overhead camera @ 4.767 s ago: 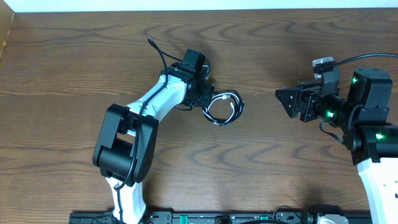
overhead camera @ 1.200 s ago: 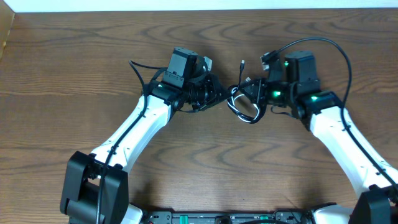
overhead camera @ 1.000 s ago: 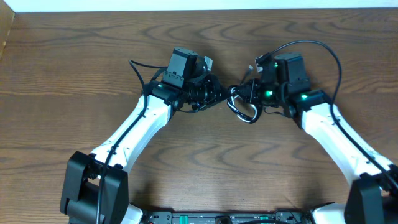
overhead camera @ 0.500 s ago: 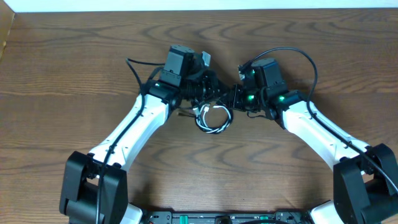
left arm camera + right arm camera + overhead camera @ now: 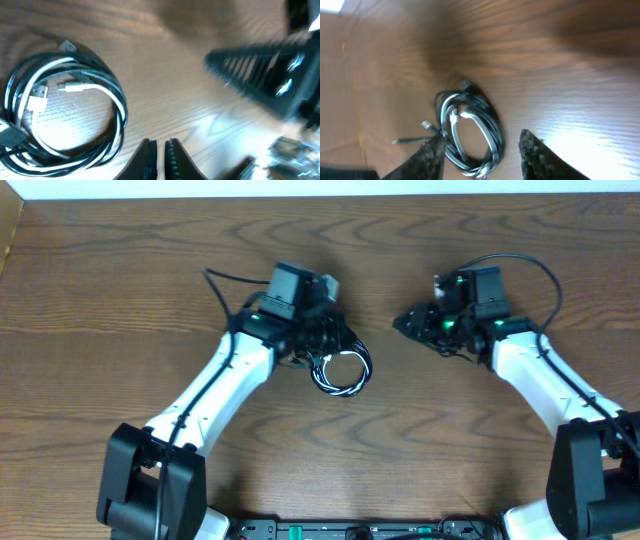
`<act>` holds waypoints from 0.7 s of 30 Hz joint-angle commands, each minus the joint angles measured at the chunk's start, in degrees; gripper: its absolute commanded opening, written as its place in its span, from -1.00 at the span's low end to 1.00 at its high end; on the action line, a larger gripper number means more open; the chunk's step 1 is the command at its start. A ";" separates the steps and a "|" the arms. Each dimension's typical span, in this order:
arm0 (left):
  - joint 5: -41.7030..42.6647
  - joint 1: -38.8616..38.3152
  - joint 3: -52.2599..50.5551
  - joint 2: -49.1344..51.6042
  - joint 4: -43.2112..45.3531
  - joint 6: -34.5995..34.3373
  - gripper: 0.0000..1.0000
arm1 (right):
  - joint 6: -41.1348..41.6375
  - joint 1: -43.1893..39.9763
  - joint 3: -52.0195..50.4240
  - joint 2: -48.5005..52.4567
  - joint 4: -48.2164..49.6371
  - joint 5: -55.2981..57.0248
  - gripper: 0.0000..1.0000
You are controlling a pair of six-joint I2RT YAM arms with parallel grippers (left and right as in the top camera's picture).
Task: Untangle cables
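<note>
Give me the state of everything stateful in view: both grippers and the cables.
cables: white and black cords looped together in one coil, lying flat on the table, not gripped, not separated.
left gripper: shut, nothing held, beside the coil.
right gripper: open, empty, apart from the coil.

No writing, label, brand name, number or sign can be read in any view, neither on the cables (image 5: pixel 340 372) nor on the wooden table (image 5: pixel 100 290).
</note>
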 commanded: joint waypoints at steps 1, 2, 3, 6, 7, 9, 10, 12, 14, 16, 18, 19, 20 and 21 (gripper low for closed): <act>-9.07 -4.35 0.61 1.81 -2.60 15.02 -0.66 | -7.45 -2.82 1.01 0.26 -2.89 -0.13 0.14; -9.92 -4.94 0.61 2.47 -3.08 16.22 -0.66 | -8.46 -3.34 1.01 0.26 -3.91 -0.13 0.15; -10.56 -5.60 0.61 3.48 -3.54 17.84 -0.57 | -9.29 -3.76 1.01 0.26 -4.83 -0.11 0.17; -10.93 -7.04 0.61 7.15 -3.80 20.55 -0.53 | -11.15 -4.46 1.01 0.26 -7.08 0.15 0.18; -10.91 -7.41 0.61 8.28 -3.80 21.14 -0.53 | -11.72 -4.50 0.98 0.26 -7.65 0.44 0.19; -10.91 -8.20 0.61 10.40 -3.80 21.51 -0.53 | -12.46 -4.50 0.98 0.26 -8.50 0.59 0.20; -10.91 -8.63 0.61 11.30 -3.82 21.62 -0.53 | -12.55 -4.50 0.98 0.26 -8.85 0.70 0.20; -10.91 -9.44 0.61 12.24 -3.80 23.02 -0.53 | -12.55 -4.50 0.98 0.26 -9.42 0.96 0.20; -10.93 -10.27 0.61 12.61 -3.82 25.00 -0.53 | -12.57 -4.50 0.98 0.26 -9.81 0.98 0.20; -11.91 -10.97 0.61 12.68 -4.02 26.53 -0.53 | -12.55 -4.50 0.98 0.26 -10.01 1.20 0.21; -14.91 -11.61 0.61 12.74 -4.17 26.88 -0.53 | -12.57 -4.50 0.98 0.26 -10.08 1.42 0.22; -16.68 -11.91 0.61 12.87 -4.22 27.12 -0.53 | -12.57 -4.48 0.98 0.26 -10.08 1.40 0.22; -18.01 -12.13 0.61 13.03 -4.22 27.32 -0.53 | -12.57 -4.48 0.98 0.26 -10.08 1.42 0.23; -19.02 -12.24 0.61 13.29 -4.17 27.61 -0.53 | -12.57 -4.48 0.98 0.26 -10.08 1.42 0.23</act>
